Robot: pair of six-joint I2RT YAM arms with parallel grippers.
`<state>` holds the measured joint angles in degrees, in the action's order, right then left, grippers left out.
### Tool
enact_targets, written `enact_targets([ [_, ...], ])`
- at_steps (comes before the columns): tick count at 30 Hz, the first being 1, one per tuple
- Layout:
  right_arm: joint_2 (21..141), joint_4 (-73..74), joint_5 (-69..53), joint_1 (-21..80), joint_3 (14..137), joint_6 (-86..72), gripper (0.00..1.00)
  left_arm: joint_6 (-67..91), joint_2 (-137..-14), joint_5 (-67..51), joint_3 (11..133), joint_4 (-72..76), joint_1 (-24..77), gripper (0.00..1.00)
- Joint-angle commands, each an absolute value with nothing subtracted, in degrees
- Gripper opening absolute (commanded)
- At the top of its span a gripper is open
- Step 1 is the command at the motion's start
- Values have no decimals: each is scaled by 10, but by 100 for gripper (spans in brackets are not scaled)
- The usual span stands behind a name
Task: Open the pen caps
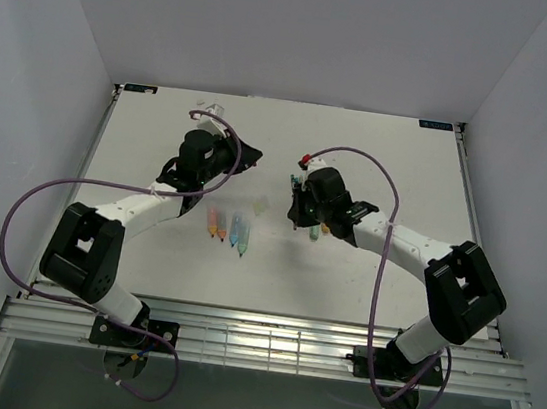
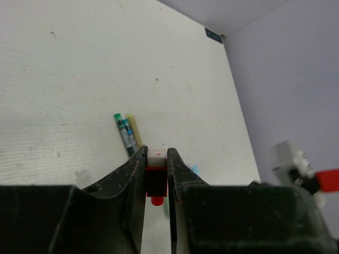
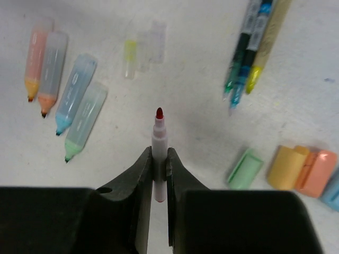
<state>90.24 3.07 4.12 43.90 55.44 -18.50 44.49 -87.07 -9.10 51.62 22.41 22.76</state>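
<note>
**A:** Where is the red cap sitting?

**B:** Right between the fingers of the left gripper, which are pinched hard against both its sides. It is stubby, red low down and pale at the end by the fingertips.

**A:** And the other arm?

**B:** The right gripper is clamped on a thin red-tipped pen. Its bare tip points away from the wrist, over the table. In the top view the two grippers are apart, so the cap is off the pen.

**A:** Give me the counts, biggest first.

**B:** There are four thick barrels side by side, two orange, one blue and one green, all with their tips uncovered. Three thin pens lie bunched together, green, blue and yellow. Then there are four loose caps in a row on the table: pale green, yellow-orange, salmon, and a blue one cut off by the frame edge. The red cap and three small clear ones make eight in all.
</note>
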Motion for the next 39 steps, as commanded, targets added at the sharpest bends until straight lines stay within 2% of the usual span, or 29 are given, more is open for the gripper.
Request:
enact_targets([
  [1,905,29,-23,374,609,-167,8,379,-864,-127,501,165,218,0],
  [6,954,36,-89,287,657,-156,8,323,-880,-129,497,109,210,0],
  [10,1001,38,-115,256,697,-140,8,302,-915,-144,508,102,202,0],
  [18,1081,60,-122,238,782,-113,8,294,-1005,-182,552,91,199,0],
  [26,1135,62,-122,227,808,-114,9,295,-1044,-192,565,98,199,0],
  [31,1158,63,-122,225,814,-117,16,295,-1057,-188,567,97,199,17],
  [33,1165,62,-123,224,814,-117,17,297,-1058,-178,563,98,199,27],
  [39,1172,62,-122,221,814,-117,23,295,-1069,-166,560,96,198,29],
])
